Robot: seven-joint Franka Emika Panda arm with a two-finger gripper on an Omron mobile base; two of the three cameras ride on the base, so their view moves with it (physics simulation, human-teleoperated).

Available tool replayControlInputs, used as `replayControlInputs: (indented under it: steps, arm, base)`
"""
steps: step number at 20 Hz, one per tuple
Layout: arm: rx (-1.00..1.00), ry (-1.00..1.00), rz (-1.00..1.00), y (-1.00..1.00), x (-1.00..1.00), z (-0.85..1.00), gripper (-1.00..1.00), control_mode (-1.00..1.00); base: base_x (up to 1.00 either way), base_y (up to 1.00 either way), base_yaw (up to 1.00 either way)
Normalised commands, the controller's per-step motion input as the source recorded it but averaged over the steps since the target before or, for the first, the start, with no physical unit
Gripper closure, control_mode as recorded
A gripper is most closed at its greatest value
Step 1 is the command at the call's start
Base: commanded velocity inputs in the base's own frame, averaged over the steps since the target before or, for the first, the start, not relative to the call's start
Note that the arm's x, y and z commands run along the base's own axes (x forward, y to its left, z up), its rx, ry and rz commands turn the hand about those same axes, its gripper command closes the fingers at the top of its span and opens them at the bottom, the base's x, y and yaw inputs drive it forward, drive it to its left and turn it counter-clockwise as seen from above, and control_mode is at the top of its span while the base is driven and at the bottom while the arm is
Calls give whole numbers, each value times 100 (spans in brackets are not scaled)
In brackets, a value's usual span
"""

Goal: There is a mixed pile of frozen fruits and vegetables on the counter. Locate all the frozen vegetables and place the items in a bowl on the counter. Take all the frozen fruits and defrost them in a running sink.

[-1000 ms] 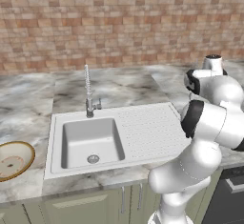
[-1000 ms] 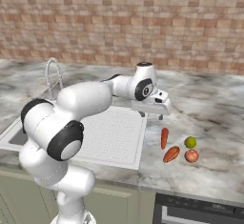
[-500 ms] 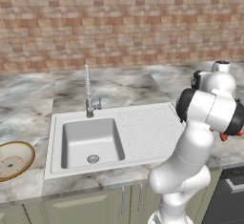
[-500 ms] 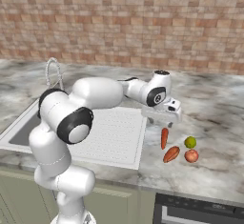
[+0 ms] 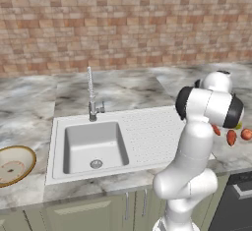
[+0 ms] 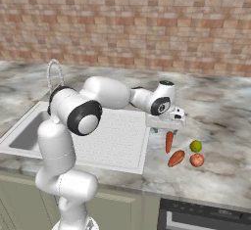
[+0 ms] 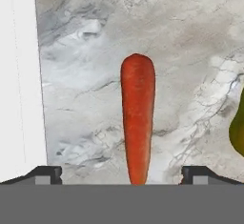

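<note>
The long carrot-like piece (image 6: 169, 141) lies on the marbled counter (image 6: 215, 126) just right of the sink's drainboard (image 6: 112, 136). My gripper (image 6: 165, 127) hangs open directly over its far end. In the hand view the carrot (image 7: 137, 118) runs lengthwise between my two fingertips (image 7: 45, 173), untouched. The stubbier orange-red piece (image 6: 176, 158) lies nearer the front edge. To their right sit the yellow-green ball (image 6: 196, 146) and the red-orange ball (image 6: 197, 160). The bowl (image 5: 27, 155) rests on the counter at the far left of the sink basin (image 5: 93, 146).
A tall chrome spring-neck faucet (image 5: 91, 97) stands behind the basin. No water shows. A brick wall (image 6: 147, 23) backs the counter. A dark appliance top (image 6: 206, 214) sits below the counter's front right. The drainboard's pale edge (image 7: 16, 85) runs beside the carrot.
My hand has swung right from the drainboard's edge and come down over the carrot. The jaws stayed open. The food pieces have not moved.
</note>
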Motion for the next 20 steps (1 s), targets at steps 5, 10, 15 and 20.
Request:
replayControlInputs:
  steps: [5, 10, 15, 20]
  arm:
    - [0, -4, 28, -30, 23, -43, -100, -100]
    - [0, 0, 17, -29, 33, -32, -100, -100]
    - [0, 0, 1, 0, 4, -14, -100, -100]
    - [0, 0, 0, 5, 0, -28, -100, -100]
  base:
    - [0, 0, 0]
    - [0, 0, 0]
    - [0, 0, 0]
    - [0, 0, 0]
